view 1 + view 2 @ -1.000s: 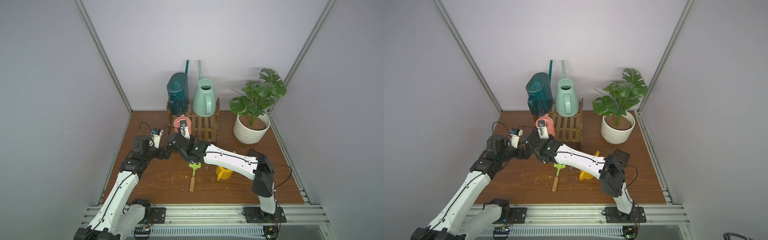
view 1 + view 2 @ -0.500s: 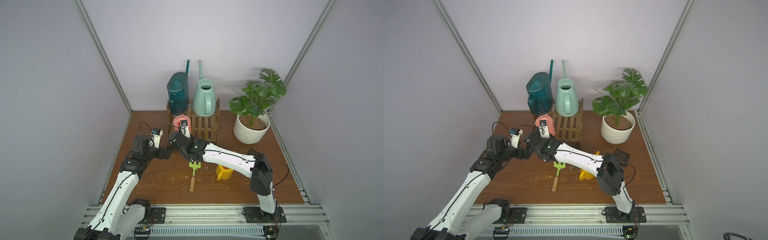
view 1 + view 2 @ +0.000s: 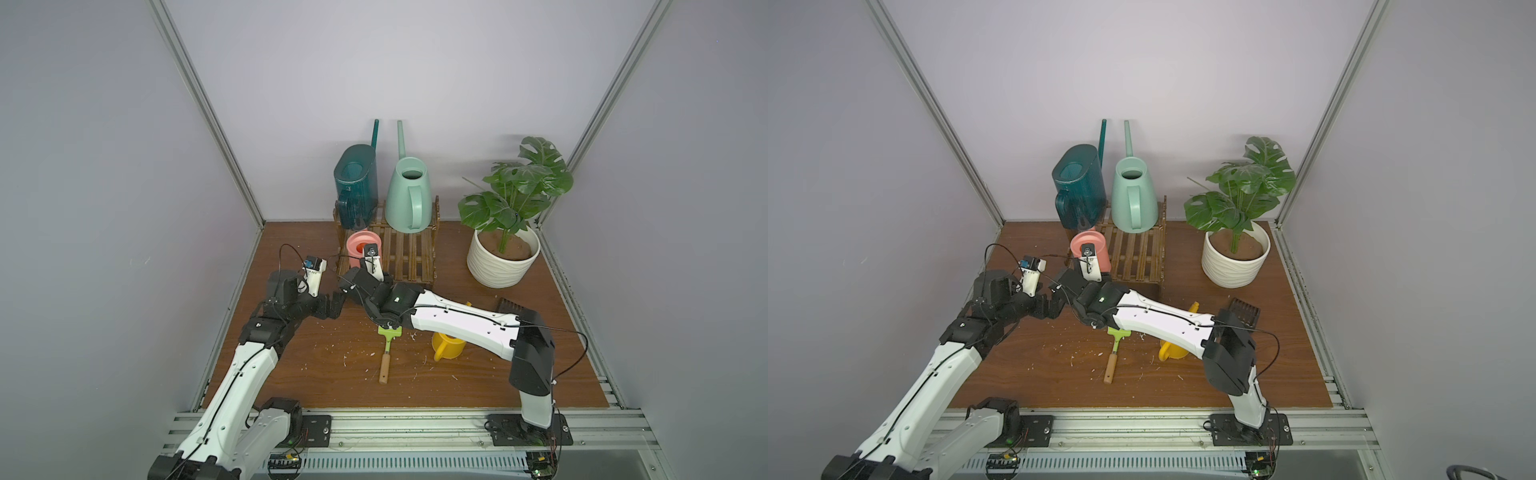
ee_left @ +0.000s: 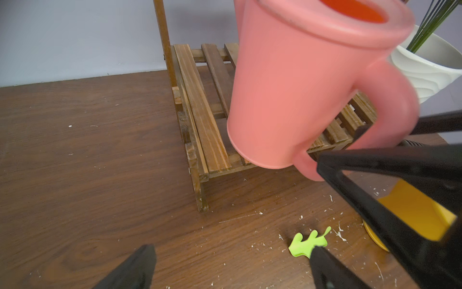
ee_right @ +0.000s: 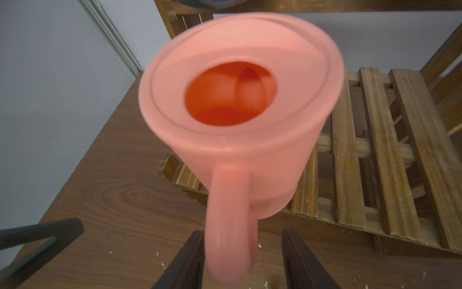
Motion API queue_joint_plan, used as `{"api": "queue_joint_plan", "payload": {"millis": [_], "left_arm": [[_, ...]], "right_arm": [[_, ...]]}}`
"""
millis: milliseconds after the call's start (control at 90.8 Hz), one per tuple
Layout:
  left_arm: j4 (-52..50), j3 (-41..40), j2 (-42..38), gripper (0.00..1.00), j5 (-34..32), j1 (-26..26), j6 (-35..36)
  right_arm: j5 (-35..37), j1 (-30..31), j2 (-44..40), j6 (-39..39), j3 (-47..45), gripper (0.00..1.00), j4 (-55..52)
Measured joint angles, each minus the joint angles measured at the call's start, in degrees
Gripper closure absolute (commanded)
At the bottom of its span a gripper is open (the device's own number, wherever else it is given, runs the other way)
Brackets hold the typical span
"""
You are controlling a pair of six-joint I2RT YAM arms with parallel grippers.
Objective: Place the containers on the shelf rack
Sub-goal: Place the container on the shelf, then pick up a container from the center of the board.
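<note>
Pink can (image 5: 237,150) on shelf rack (image 5: 375,137), right tool (image 5: 242,231) parted around handle (image 5: 230,200)

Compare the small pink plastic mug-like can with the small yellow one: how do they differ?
The small pink plastic mug-like can stands on the lower tier of the dark wooden slatted shelf rack; the small yellow plastic mug-like can sits on the brown table. The pink can's open top shows plainly; the yellow can is partly hidden under a white arm. Both are small with loop handles.
</note>
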Motion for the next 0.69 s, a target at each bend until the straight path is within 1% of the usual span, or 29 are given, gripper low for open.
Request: {"api": "queue_joint_plan", "payload": {"millis": [176,264,363,407,484,572,694], "left_arm": [[-0.5,0.0,-0.9,0.01,0.2,0.0,0.7],[-1.6,0.0,-2.0,0.02,1.6,0.0,2.0],[-3.8,0.1,-3.5,0.01,5.3,0.0,3.7],[-4.7,0.1,-4.4,0.00,7.8,0.0,4.3],[-6.2,0.1,-6.2,0.01,11.9,-0.4,5.0],[-7.4,0.4,-7.9,0.02,14.6,-3.5,5.5],[-8.7,1.6,-7.9,0.03,16.7,-11.4,5.6]], "right_arm": [[0.0,1.1,-5.7,0.9,-5.7,0.46,1.6],[0.1,1.9,-9.4,1.6,-9.2,0.45,2.8],[0.3,2.5,-14.3,2.4,-13.9,0.44,3.8],[0.3,2.8,-16.9,3.0,-16.2,0.44,4.3],[0.6,3.0,-21.3,4.0,-20.3,0.43,4.5],[1.9,3.0,-25.5,5.6,-23.8,0.41,3.6],[3.7,2.2,-30.4,7.9,-27.8,0.38,1.6]]}}
